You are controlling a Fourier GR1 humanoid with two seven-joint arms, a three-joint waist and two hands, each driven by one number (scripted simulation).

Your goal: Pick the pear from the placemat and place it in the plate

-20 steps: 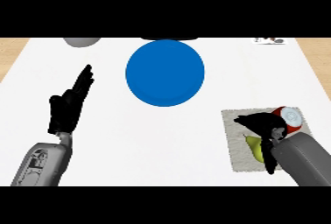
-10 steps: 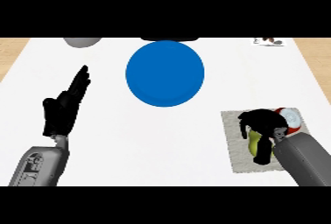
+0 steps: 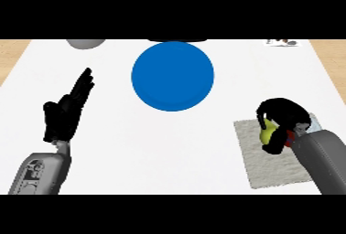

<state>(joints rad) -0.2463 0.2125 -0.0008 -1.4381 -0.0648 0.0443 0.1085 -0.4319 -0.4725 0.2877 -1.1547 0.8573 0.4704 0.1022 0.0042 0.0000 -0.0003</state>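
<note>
Far left: grey rounded object [image 3: 84, 43] at the far edge, cut off by the view; I cannot tell what it is.
Centre, far: round blue plate [image 3: 173, 75], flat on the worktop. A dark object [image 3: 177, 40] sits just behind it, only its edge showing.
Far right corner: small item [image 3: 280, 42], too small for me to tell.
Right, near: pale grey textured rectangular placemat [image 3: 277, 169], well apart from the plate.
On the placemat: red object [image 3: 291, 138] just beside the pear, mostly hidden.

Left hand [image 3: 66, 116]: at the left, released, fingers straight and pointing away.
Right hand [image 3: 287, 114]: over the placemat's far end, fingers curled round the yellow-green pear [image 3: 267, 132], grasping it. I cannot tell whether the pear is lifted.

Surface: white worktop [image 3: 202, 151]; light wood flooring [image 3: 13, 48] shows beyond both far corners.
</note>
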